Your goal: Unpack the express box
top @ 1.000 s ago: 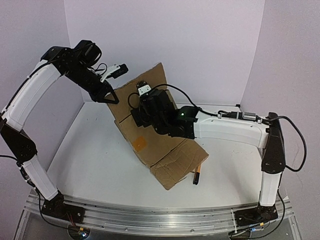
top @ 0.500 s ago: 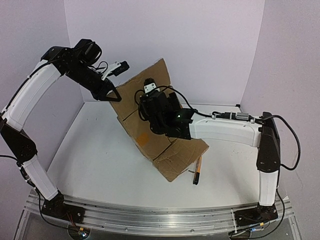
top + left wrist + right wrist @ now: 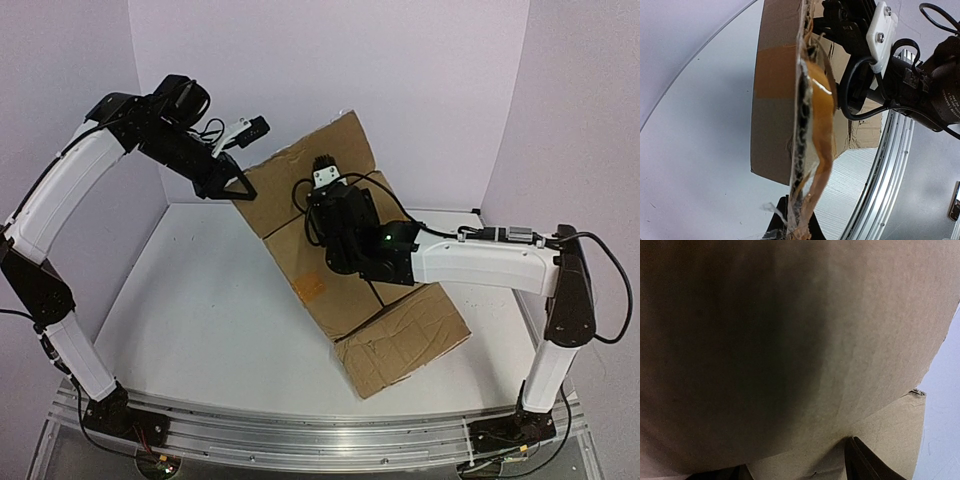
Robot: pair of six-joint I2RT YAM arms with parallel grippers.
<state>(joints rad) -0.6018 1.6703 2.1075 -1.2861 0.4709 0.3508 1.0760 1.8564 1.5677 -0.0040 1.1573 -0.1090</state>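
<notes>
The express box (image 3: 350, 300) is a large brown cardboard parcel, tilted up off the white table with its low corner near the front. My left gripper (image 3: 231, 186) is shut on the box's upper left edge. In the left wrist view the box's taped edge (image 3: 805, 125) runs down into the left gripper (image 3: 796, 231). My right gripper (image 3: 324, 166) lies against the box's face. In the right wrist view cardboard (image 3: 840, 340) fills the frame, and the right gripper (image 3: 790, 462) has its fingers (image 3: 860, 464) wide apart against it.
An orange tape patch (image 3: 308, 288) sits on the box's face. White walls close in the back and both sides. The metal rail (image 3: 300, 435) runs along the near edge. The right arm (image 3: 480, 262) stretches over the right half of the table.
The box has swung up and to the right with both grippers. Its lower part now covers the knife that lay at the front right.
</notes>
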